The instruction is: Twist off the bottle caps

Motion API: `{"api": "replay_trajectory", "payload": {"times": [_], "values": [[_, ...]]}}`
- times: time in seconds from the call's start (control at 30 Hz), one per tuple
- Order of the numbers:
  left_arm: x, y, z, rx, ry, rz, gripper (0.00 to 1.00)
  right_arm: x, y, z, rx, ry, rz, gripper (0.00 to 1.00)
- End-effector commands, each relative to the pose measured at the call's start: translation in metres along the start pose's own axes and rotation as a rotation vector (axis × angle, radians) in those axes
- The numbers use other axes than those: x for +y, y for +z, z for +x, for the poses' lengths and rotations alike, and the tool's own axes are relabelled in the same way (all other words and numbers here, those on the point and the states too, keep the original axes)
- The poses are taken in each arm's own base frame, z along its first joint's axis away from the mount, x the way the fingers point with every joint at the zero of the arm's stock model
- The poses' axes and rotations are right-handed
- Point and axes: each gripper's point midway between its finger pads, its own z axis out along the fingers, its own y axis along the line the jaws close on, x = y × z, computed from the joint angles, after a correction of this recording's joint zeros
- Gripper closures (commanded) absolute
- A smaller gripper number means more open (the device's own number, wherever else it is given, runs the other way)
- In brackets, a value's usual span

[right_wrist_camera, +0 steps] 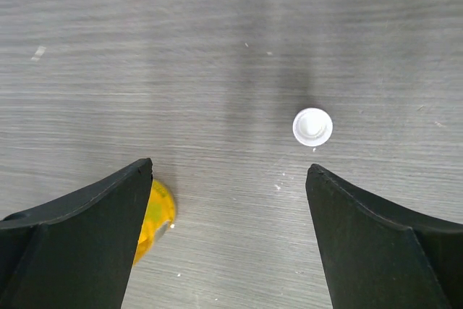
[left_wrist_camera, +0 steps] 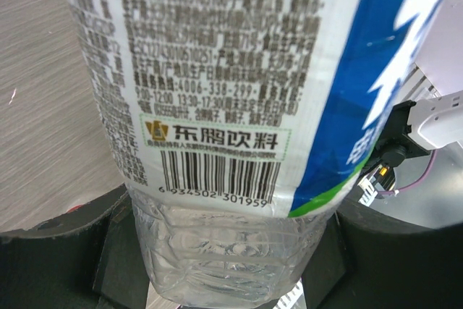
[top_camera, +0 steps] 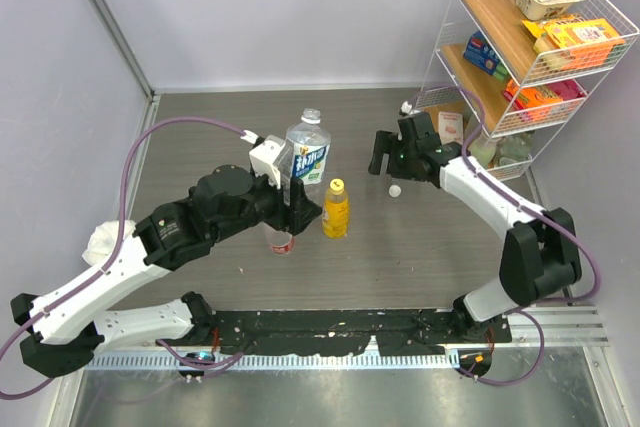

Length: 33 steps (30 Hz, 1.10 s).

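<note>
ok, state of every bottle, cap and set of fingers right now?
blue-label water bottle: upright, uncapped, gripped
left fingers: shut on blue-label water bottle
white cap: off, loose on table
yellow bottle: upright, capped
red-label bottle: partly hidden by left arm, cap unclear
right fingers: open, empty

L wrist | clear bottle (left_wrist_camera: 224, 128) w/ blue-white label (barcode facing cam) | black jaws grip both sides
</note>
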Motion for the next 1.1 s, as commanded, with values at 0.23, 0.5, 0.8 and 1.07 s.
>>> {"api": "replay_trajectory", "payload": {"times": [0.23, 0.5, 0.8, 1.07], "values": [[-0.004, -0.007, -0.016, -0.059, 0.008, 0.011, 1.00, 0.093, -0.147, -0.094, -0.313, -0.165, -0.440, 0.09], [-0.009, -0.001, -0.013, -0.026, -0.003, 0.029, 1.00, 0.156, -0.258, -0.098, -0.419, -0.274, -0.873, 0.06], [-0.015, 0.015, -0.008, 0.032, -0.006, 0.029, 1.00, 0.187, -0.299, -0.112, -0.471, -0.200, -1.119, 0.06], [-0.017, 0.027, -0.007, 0.060, 0.002, 0.025, 1.00, 0.197, -0.278, -0.122, -0.445, -0.135, -1.109, 0.11]]}}
